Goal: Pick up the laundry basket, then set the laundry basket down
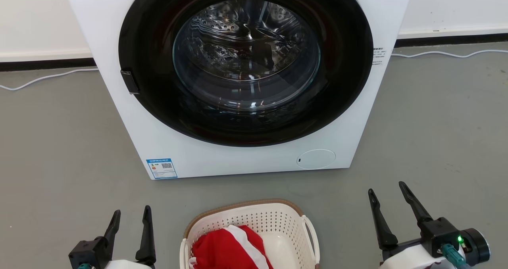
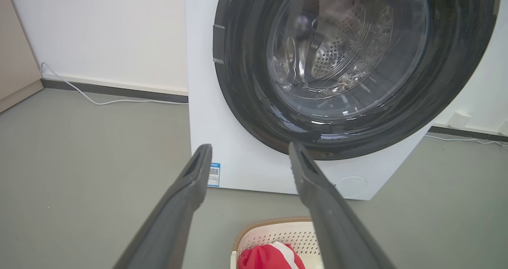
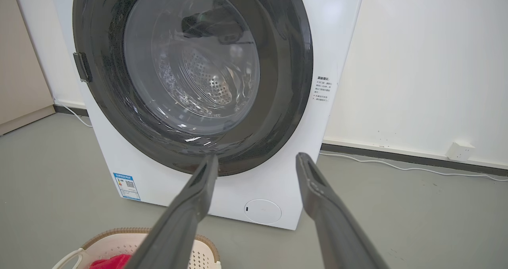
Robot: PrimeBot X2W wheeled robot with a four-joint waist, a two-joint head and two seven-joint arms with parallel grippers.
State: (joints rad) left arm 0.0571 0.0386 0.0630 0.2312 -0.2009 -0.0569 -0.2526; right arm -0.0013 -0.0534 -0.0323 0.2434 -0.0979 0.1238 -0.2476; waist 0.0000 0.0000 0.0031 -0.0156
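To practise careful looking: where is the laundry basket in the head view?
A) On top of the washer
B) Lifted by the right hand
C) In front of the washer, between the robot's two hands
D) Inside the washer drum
C: the laundry basket sits before the washer, with the open left hand and open right hand on either side, neither touching it.

A blue-and-white label sticker (image 1: 161, 168) sits at the lower left corner of the white washing machine (image 1: 238, 162), on its front panel. It carries a QR code (image 1: 166, 165) and a small coloured chart, but its print is too small to read. Right of the door, a block of small dark printed lines (image 3: 322, 89), seemingly Chinese characters, is equally illegible.
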